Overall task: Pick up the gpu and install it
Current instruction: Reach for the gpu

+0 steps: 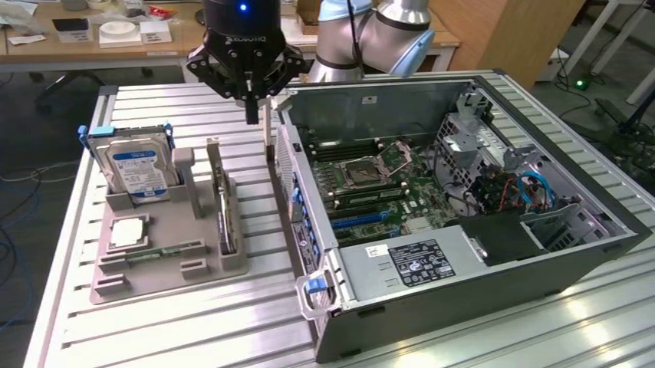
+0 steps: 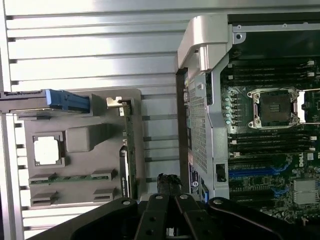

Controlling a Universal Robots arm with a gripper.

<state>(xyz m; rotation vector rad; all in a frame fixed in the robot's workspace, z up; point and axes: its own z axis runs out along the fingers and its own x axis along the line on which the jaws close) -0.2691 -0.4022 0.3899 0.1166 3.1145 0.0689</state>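
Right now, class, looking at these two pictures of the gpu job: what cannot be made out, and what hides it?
- The gpu, exterior view: it stands edge-on in the tray, so its flat faces are hidden.
- The hard drive, wrist view: it runs off the picture's edge.
- The label on the power supply, exterior view: its print is too small to read.

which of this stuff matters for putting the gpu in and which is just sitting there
For the job: gpu standing in the grey holder; open computer case; shut gripper above the gap between them.
Lying about: hard drive, processor chip, memory stick.
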